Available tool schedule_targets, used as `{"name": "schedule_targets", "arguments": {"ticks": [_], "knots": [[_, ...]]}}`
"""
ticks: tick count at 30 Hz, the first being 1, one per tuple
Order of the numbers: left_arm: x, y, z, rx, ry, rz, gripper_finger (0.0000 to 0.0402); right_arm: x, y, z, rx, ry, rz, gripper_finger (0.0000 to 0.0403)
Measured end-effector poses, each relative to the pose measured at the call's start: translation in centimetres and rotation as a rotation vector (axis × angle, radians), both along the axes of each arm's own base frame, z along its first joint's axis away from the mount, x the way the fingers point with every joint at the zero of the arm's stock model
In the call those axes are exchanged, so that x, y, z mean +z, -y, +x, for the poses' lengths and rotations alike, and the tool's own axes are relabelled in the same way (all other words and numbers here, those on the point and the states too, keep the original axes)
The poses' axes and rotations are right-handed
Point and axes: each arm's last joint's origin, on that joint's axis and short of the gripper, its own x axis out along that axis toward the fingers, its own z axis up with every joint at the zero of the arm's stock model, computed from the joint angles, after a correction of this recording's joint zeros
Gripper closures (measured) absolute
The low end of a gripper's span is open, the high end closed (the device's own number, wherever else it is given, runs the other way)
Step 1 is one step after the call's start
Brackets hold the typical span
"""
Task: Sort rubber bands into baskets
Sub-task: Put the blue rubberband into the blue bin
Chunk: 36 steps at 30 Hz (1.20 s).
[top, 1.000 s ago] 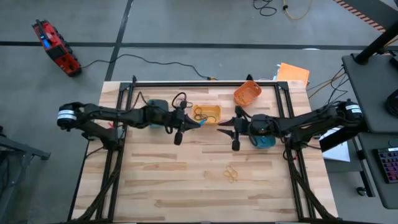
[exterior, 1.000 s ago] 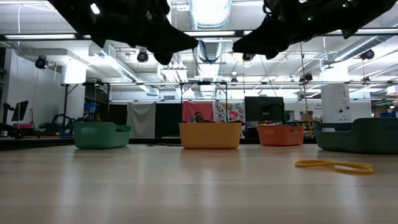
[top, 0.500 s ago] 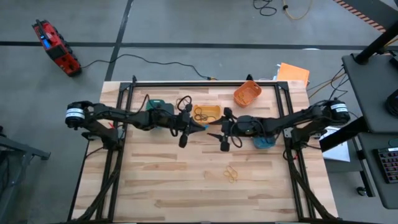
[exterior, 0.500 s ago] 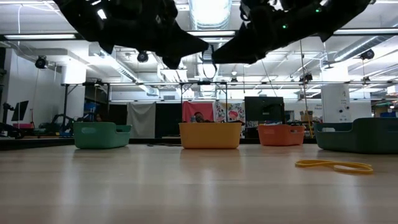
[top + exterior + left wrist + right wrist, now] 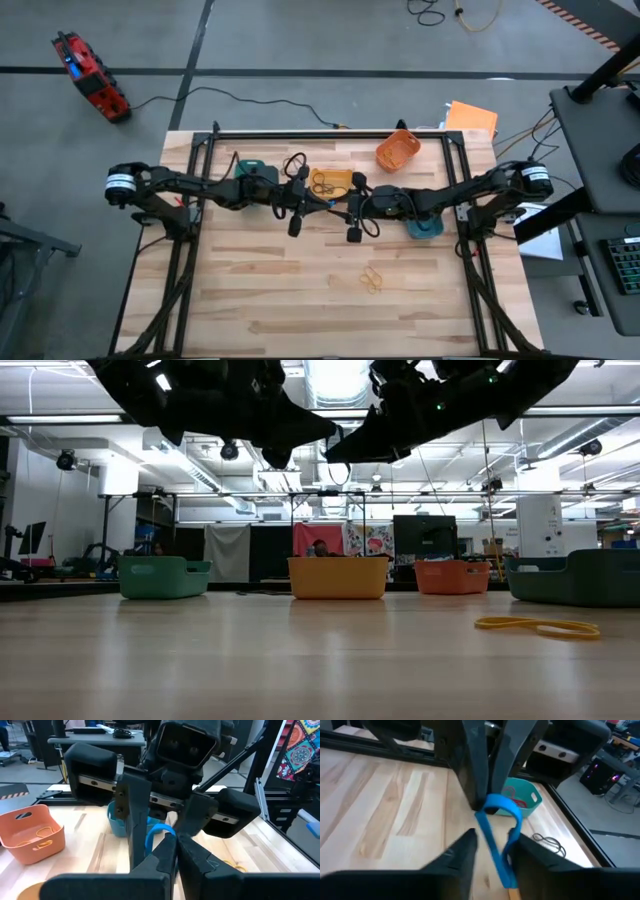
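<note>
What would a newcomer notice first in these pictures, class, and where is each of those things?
Two dark arms meet above the table's middle, the left gripper and the right gripper both at one blue rubber band held up between them. Behind them a yellow basket sits at the table's far edge, and loose yellow bands lie on the wood nearer the front.
</note>
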Motion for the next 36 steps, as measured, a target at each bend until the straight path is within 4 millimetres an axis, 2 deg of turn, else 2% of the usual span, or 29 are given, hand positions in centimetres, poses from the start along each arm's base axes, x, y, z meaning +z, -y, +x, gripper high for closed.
{"name": "schedule_targets", "arguments": {"ticks": [4,7,13,21,27,31,36], "knots": [[0.0,0.0,0.0,0.001,0.004,-0.003,0.0399,0.2,0.1,0.0,0.002,0.000,-0.014,0.0378],[0.0,0.0,0.0,-0.005,-0.006,-0.005,0.0377,0.3,0.1,-0.2,0.002,-0.010,-0.015,0.0390],[0.1,-0.6,-0.7,0.059,-0.059,0.013,0.0294,0.9,0.1,-0.7,-0.017,-0.161,0.032,0.0394],[0.8,-0.7,-1.5,0.106,-0.088,0.068,0.0208,3.4,0.2,-2.2,-0.086,-0.483,0.124,0.0394],[1.2,-0.7,-2.0,0.103,-0.108,0.077,0.0188,5.0,0.9,-4.6,-0.270,-0.803,0.264,0.0394],[1.1,-0.7,-2.1,0.103,-0.118,0.077,0.0188,4.6,1.7,-6.4,-0.438,-0.952,0.360,0.0394],[0.9,-0.7,-2.1,0.103,-0.131,0.077,0.0189,2.9,2.9,-8.7,-0.677,-1.090,0.424,0.0394]]}}
